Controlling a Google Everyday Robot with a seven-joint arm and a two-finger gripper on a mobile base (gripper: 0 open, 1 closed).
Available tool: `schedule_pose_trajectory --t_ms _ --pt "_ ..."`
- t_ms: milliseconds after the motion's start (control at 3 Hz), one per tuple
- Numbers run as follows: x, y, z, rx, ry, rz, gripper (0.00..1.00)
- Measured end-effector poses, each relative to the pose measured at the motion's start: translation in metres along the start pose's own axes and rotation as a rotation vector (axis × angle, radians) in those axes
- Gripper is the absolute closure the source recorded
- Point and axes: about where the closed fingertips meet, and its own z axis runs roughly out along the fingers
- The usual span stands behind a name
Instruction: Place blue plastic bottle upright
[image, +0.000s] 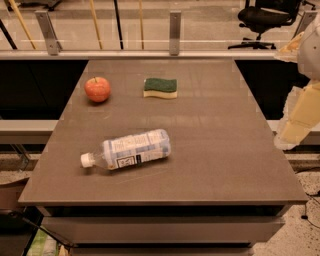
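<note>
Warm, rather dim light falls from above on the table, leaving a faint pale sheen across its middle, short soft shadows under the bottle, apple and sponge, and the gripper at the right edge washed pale cream.

I see the bottle lying on its side on the grey table, toward the front left. Its white cap points left and slightly toward the front edge. At the back left stands an apple. A green-and-yellow sponge lies to its right, apart from it. My gripper hangs beyond the table's right side, well apart from the bottle.
</note>
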Motion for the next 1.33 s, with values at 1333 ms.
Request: schedule_pose_trajectory --t_ms 1333 --pt "-0.044 -0.007 -0.012 0.095 0.116 -0.282 0.00"
